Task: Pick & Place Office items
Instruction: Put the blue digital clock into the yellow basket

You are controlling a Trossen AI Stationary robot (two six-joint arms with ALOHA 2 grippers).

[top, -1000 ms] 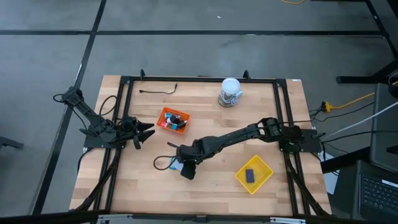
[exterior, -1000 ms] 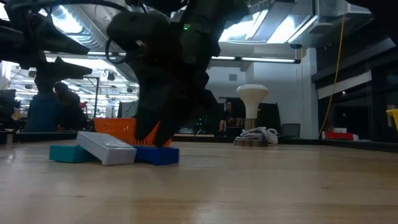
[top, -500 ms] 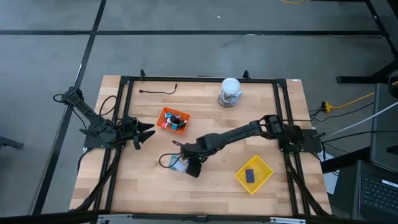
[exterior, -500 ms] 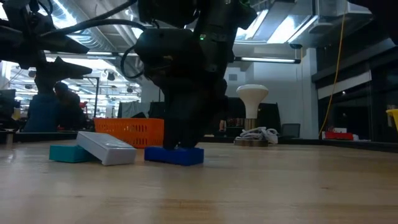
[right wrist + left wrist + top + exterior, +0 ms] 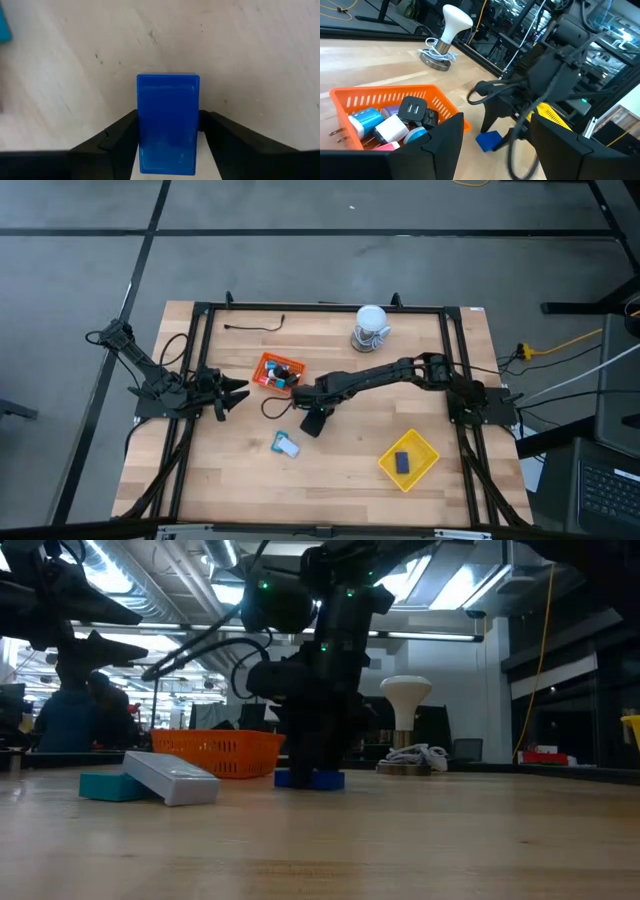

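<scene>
My right gripper (image 5: 312, 420) is open around a blue block (image 5: 168, 115) near the table's middle, just on the near side of the orange mesh tray (image 5: 279, 373). That tray holds several small office pieces, white, black, light blue and pink. A teal piece (image 5: 280, 441) and a white piece (image 5: 289, 448) lie together on the wood nearer the near edge; the white one leans on the teal one (image 5: 105, 786). The yellow tray (image 5: 408, 459) holds a navy block (image 5: 402, 462). My left gripper (image 5: 235, 390) waits open at the table's left, pointing at the orange tray. My right gripper has the blue block between its two fingers (image 5: 120, 132), one on each long side (image 5: 142, 130), toward one end. The fingers come from above, pointing down. The block lies flat between them, very low (image 5: 310, 779); whether it rests on the wood cannot be told.
A white-and-grey roll (image 5: 370, 328) stands near the far edge, with a black cable (image 5: 255, 327) to its left. A black frame runs round the table. Bare wood lies along the near edge and between the two trays.
My right gripper has carried the blue block away from the teal and white pieces, first a little to the right, then toward the far edge and the orange tray. The teal and white pieces have stayed where they were.
</scene>
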